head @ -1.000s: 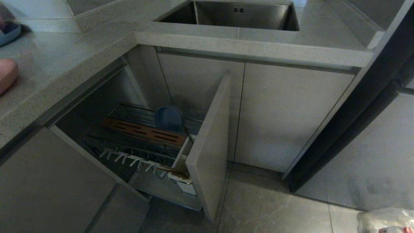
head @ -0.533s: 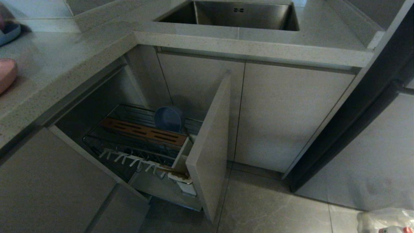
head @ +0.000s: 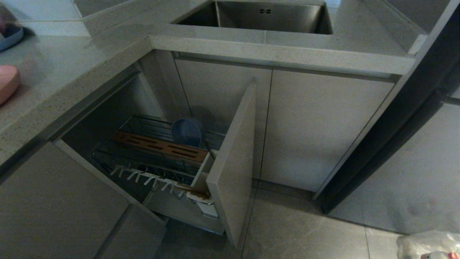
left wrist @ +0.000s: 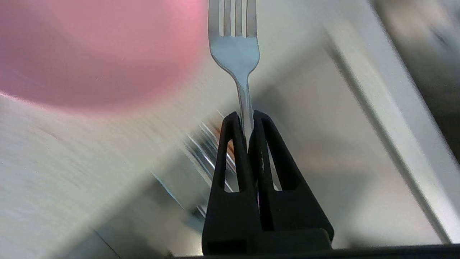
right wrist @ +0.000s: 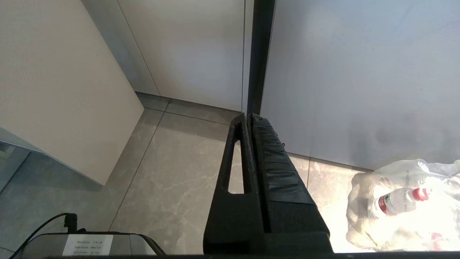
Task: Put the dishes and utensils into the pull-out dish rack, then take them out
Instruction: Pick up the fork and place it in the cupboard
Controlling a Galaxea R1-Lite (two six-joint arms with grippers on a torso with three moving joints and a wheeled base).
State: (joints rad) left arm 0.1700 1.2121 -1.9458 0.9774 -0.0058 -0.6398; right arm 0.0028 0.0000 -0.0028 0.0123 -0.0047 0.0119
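Clearly little has changed in the broad scene over the last second: from our head view the grey countertop (head: 64, 72), the steel sink (head: 266, 18) and the pull-out dish rack (head: 154, 158) sit where they were, the rack drawn out behind its beige door front (head: 233, 165). The blue-grey bowl (head: 187, 131) stands on edge at the back of the rack beside the slotted wooden strip (head: 158, 145), and something tan, probably the chopsticks (head: 190, 189), rests at the white utensil cup (head: 206, 208). There is no shift at the left edge, where the salmon-pink plate (head: 8, 84) shows as much as before.

We judge loading to be partly done: bowl in, plate and fork to go.

Neither arm appears from our head, so the wrist views carry the rest. Our left gripper (left wrist: 244, 117) is clamped on the handle of the silver fork (left wrist: 235, 54), tines pointing away from the wrist, over the countertop with the plate blurred close behind it. Our right gripper (right wrist: 249, 117) hangs parked with its fingers pressed together on nothing, above the floor tiles (right wrist: 179, 180) near a plastic bag of bottles (right wrist: 402, 205).
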